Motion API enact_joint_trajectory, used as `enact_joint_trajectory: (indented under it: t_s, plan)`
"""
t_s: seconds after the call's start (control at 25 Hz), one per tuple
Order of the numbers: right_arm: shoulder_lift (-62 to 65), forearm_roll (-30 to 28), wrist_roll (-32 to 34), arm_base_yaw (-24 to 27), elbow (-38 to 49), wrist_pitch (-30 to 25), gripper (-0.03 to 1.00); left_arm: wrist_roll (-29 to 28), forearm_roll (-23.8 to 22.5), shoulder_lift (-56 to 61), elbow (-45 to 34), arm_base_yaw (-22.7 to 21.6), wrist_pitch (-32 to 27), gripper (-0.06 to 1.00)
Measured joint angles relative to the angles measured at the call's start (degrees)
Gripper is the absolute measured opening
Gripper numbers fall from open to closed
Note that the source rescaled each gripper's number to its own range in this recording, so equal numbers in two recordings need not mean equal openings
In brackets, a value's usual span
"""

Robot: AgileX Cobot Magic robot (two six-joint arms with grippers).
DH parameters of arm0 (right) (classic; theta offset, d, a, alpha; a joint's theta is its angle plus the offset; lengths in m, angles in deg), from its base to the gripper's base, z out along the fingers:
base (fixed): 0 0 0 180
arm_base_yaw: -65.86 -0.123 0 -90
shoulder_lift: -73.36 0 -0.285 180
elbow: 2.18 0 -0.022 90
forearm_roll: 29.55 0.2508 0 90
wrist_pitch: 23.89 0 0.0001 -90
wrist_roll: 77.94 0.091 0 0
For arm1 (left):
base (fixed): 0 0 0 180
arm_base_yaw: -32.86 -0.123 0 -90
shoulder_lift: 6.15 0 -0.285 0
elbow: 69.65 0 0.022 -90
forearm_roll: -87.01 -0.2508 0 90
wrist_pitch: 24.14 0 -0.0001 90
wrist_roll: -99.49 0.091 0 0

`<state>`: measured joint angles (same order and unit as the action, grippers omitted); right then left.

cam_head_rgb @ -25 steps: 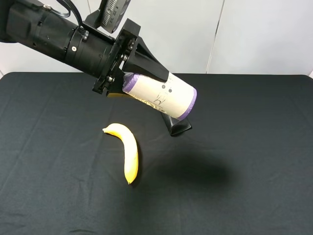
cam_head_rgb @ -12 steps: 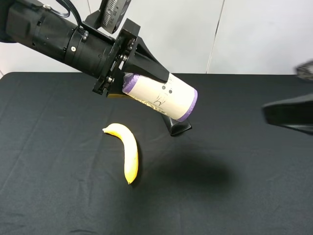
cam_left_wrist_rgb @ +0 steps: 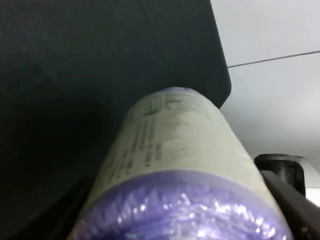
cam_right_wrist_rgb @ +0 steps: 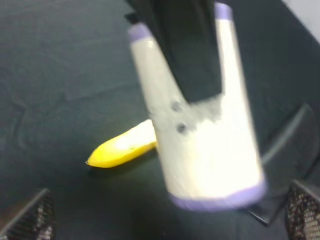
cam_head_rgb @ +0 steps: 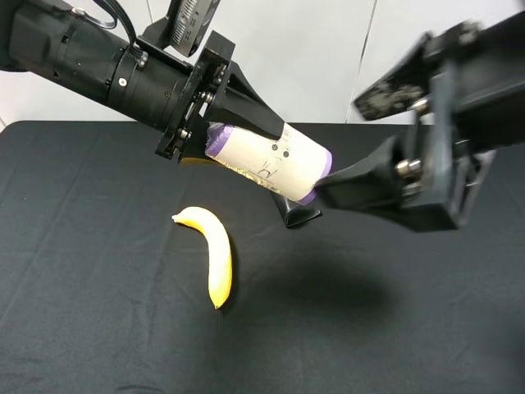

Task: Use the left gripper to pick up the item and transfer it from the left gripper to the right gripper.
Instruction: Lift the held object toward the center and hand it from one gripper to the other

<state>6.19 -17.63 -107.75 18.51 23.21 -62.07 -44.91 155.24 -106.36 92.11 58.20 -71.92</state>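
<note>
My left gripper [cam_head_rgb: 250, 135] is shut on the item [cam_head_rgb: 287, 164], an off-white canister with purple rims, and holds it tilted in the air above the black table. The canister fills the left wrist view [cam_left_wrist_rgb: 175, 160]. My right gripper [cam_head_rgb: 338, 149] is motion-blurred and open. Its lower finger lies just beside the canister's free purple end, and its upper finger is well above that end. In the right wrist view the canister [cam_right_wrist_rgb: 200, 135] hangs between my open fingertips [cam_right_wrist_rgb: 30, 215], apart from them, with a left finger [cam_right_wrist_rgb: 185, 45] across it.
A yellow banana [cam_head_rgb: 215, 254] lies on the black cloth table [cam_head_rgb: 98, 328] below the left arm; it also shows in the right wrist view [cam_right_wrist_rgb: 122, 149]. The black wedge-shaped lower finger of my left gripper shows under the canister's free end. A white wall stands behind.
My right gripper has swept in from the right edge to the canister's free end. The left gripper and the canister have not moved.
</note>
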Motion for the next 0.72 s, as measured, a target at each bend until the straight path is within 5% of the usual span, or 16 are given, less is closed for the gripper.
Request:
enact_joint_trajectory:
  t_s: [0.72]
  plan:
    - [-12.2,-2.5,-0.6,-1.8,0.0,10.7,1.00,0.3,0.5,0.0,0.0,0.0,-2.7,0.02]
